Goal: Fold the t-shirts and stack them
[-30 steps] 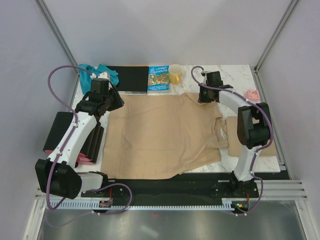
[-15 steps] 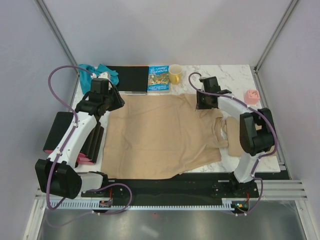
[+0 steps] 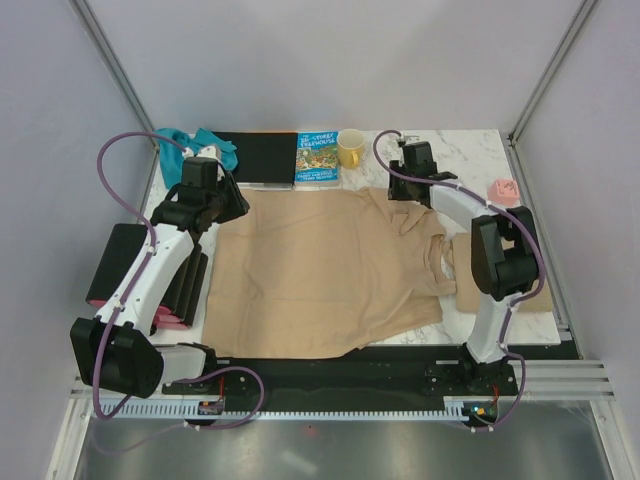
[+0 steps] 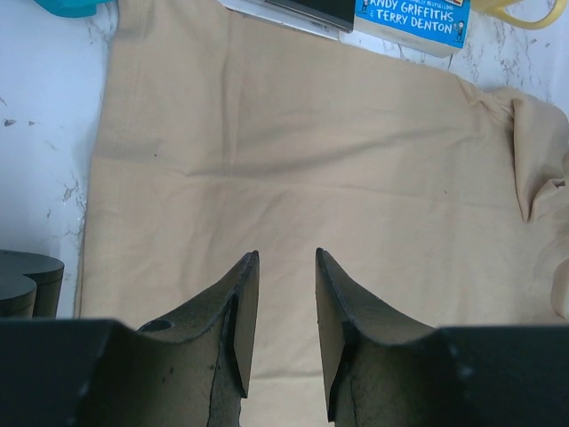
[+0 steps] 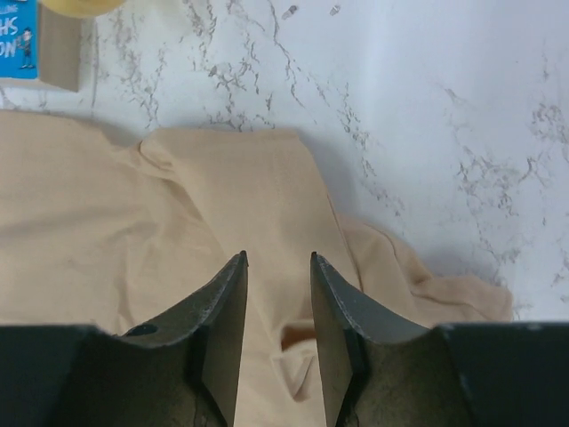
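Right gripper [image 5: 277, 260] hangs with its jaws a little apart and nothing between them, just above the rumpled sleeve [image 5: 253, 191] at about 2 o'clock on the tan shirt [image 3: 320, 270]. Left gripper [image 4: 286, 258] is likewise parted and empty, poised over the shirt's corner at roughly 10 o'clock.

The shirt lies spread across the middle of the table [image 3: 470, 150]. Most of its body is smooth, and it is bunched and doubled over only at that right sleeve. A teal garment [image 3: 190, 140] sits crumpled in the 11 o'clock corner beside the board [image 3: 258, 157]. The book [image 3: 317, 157] and mug [image 3: 350, 148] stand at 12 o'clock, just past the shirt's far edge.

The cloth looks light, thin and limp, so it will probably sag from any pinch and hold no shape of its own. Edges and corners seem the best holds: a sleeve hem or shoulder seam, where the fabric is thicker. A pinch in mid-panel would likely pull it up into a peak. On the doubled sleeve the jaws may catch only the upper layer. The marble looks smooth, so the shirt could slide if dragged from one side alone.
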You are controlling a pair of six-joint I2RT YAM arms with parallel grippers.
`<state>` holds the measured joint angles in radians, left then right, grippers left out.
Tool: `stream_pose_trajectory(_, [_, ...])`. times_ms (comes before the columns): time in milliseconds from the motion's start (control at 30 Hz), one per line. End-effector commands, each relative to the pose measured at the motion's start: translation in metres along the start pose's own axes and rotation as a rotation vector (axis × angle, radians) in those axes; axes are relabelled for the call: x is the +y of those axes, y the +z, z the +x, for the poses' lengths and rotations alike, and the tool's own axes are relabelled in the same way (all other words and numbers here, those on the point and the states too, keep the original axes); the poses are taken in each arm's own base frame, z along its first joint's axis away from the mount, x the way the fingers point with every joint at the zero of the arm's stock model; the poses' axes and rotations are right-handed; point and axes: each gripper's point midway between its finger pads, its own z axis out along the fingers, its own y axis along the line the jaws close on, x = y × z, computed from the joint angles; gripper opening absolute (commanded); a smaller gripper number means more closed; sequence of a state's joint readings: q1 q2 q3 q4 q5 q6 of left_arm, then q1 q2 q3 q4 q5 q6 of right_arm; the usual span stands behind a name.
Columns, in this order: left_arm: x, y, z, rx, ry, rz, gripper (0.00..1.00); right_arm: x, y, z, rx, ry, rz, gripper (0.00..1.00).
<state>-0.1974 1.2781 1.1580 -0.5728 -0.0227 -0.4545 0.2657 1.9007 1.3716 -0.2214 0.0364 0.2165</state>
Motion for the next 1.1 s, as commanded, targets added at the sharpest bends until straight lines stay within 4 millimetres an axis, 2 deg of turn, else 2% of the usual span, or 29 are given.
stream_pose_trajectory(0, [-0.003, -0.005, -0.011, -0.044, 0.035, 0.025, 0.39, -0.004, 0.016, -0.032, -0.092, 0.015, 0.013, 0.45])
stream_pose_trajectory(100, [-0.002, -0.005, -0.010, -0.044, 0.035, 0.021, 0.38, -0.006, 0.023, -0.038, -0.116, 0.027, 0.014, 0.53])
stream_pose_trajectory(233, [-0.002, -0.004, -0.010, -0.040, 0.035, 0.022, 0.38, -0.008, 0.033, -0.042, -0.118, 0.034, 0.015, 0.53])
stream_pose_trajectory(500, [-0.002, -0.002, -0.009, -0.035, 0.037, 0.019, 0.38, -0.015, 0.054, -0.037, -0.072, 0.082, -0.007, 0.54])
stream_pose_trajectory(633, [-0.001, 0.000, -0.008, -0.030, 0.037, 0.015, 0.38, -0.019, 0.056, -0.036, -0.061, 0.081, 0.000, 0.54])
stream_pose_trajectory(867, [-0.002, 0.001, -0.008, -0.028, 0.037, 0.014, 0.37, -0.012, 0.056, -0.033, -0.037, 0.093, -0.078, 0.54])
stream_pose_trajectory(1067, [-0.001, 0.002, -0.007, -0.025, 0.037, 0.011, 0.37, -0.006, 0.060, -0.022, -0.003, 0.094, -0.119, 0.51])
